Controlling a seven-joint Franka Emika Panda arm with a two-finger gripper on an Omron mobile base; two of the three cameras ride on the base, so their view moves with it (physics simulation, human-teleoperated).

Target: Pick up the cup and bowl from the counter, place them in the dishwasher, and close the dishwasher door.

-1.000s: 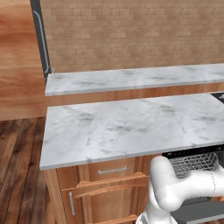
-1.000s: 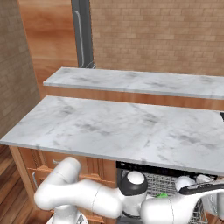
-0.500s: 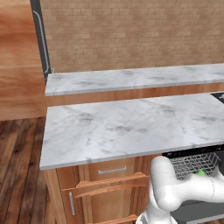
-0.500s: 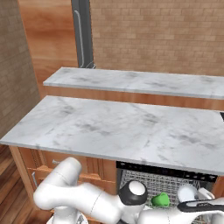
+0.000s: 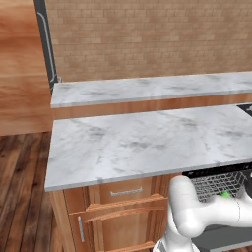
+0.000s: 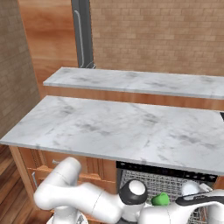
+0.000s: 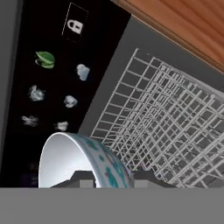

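My gripper [image 7: 113, 180] is shut on the rim of the bowl [image 7: 78, 159], a pale bowl with teal speckles outside, held on edge over the dishwasher's grey wire rack [image 7: 166, 127]. The dishwasher's black strip [image 7: 57, 78] with small icons lies to the left in the hand view. From the right base view the bowl [image 6: 191, 188] shows as a pale round shape by the dark hand, just right of the green cup [image 6: 160, 199], which sits in the rack [image 6: 175, 186]. The same cup [image 5: 225, 194] shows in the rack [image 5: 216, 184] below the counter [image 5: 147, 142]. The dishwasher door [image 5: 224, 237] is open.
The white arm [image 6: 87, 201] reaches low across the wooden drawer fronts [image 5: 123, 211] into the dishwasher. A narrower marble ledge [image 5: 147, 88] runs behind the counter against a brick wall. A dark metal post [image 6: 82, 33] stands at the back left.
The hand has sunk a little lower over the rack with the bowl, and the green cup has come into plainer view beside it. Counter and cameras have not shifted.
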